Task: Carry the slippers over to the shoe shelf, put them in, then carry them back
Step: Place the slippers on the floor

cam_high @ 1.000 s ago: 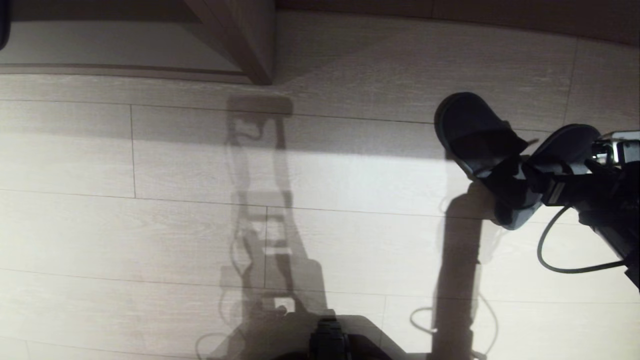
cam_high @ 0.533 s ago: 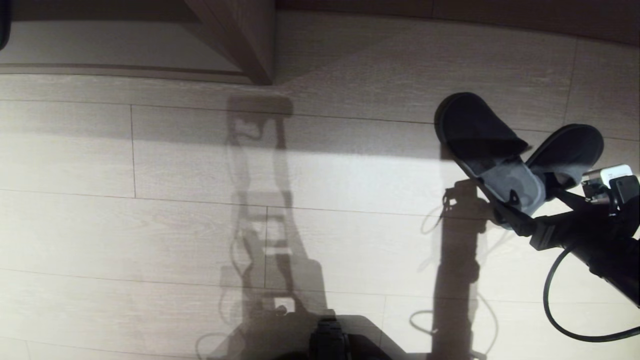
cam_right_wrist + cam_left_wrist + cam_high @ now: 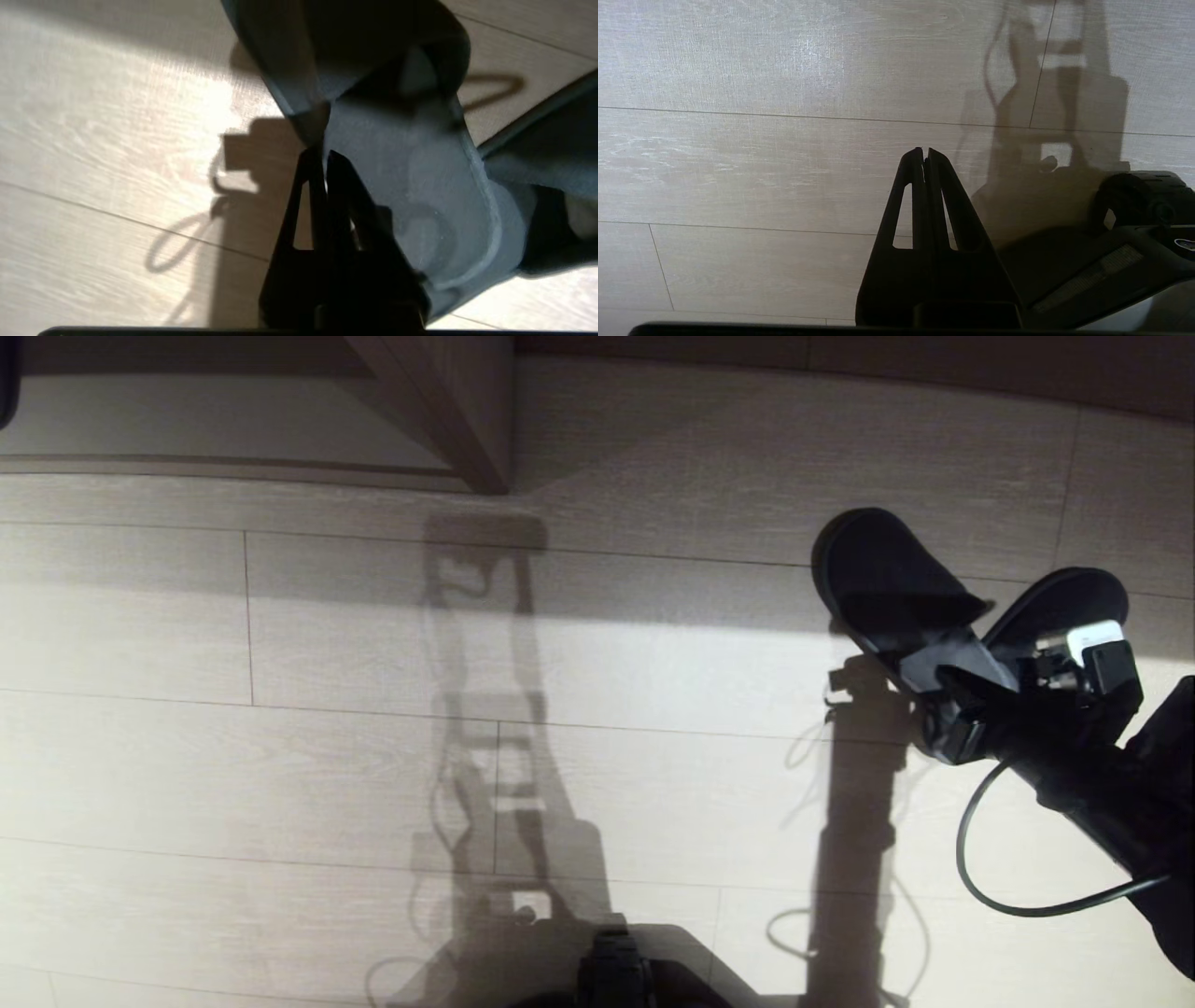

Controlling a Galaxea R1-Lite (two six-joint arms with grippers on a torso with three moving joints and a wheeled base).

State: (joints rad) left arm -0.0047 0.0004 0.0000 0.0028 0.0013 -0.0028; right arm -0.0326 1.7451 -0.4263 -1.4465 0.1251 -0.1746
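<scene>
Our right end effector (image 3: 324, 156) was closing at the slippers (image 3: 896, 588) on the floor, apparently pinching the edge of one. They looked soft, light; we'd pinch the band.

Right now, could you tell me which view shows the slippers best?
The head view: both slippers lie on the floor, the right gripper at one's heel. The right wrist view shows only close parts; the left wrist view shows none.
</scene>
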